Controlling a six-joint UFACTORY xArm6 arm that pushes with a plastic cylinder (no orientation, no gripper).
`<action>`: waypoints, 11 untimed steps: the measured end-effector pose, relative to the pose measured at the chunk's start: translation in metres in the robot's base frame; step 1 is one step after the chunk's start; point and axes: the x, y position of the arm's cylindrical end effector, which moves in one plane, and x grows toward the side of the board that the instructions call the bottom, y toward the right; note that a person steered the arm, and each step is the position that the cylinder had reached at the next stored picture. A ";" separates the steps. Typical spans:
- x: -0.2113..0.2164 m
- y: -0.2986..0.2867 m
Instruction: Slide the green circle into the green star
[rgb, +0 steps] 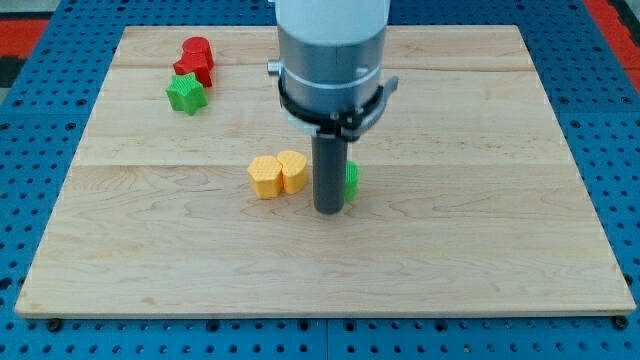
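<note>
Honestly, my tip (330, 210) has no jaws to read and mostly hides the green circle block (351, 177), so it could easily shove the yellow blocks (277, 174) instead of reaching the green star block (186, 94).

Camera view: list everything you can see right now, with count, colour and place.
Wooden board: one, light wood, fills the view, on a blue pegboard.
Red blocks: two, red, touching, top left.
Green star: one, green, just below the red blocks.
Yellow blocks: two, yellow, touching, centre.
Green circle: one, green, mostly hidden behind the rod's right side.
My tip: one, dark, centre, right of the yellow blocks, against the green circle.
</note>
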 end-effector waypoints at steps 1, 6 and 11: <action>-0.032 -0.002; -0.058 0.020; -0.063 -0.120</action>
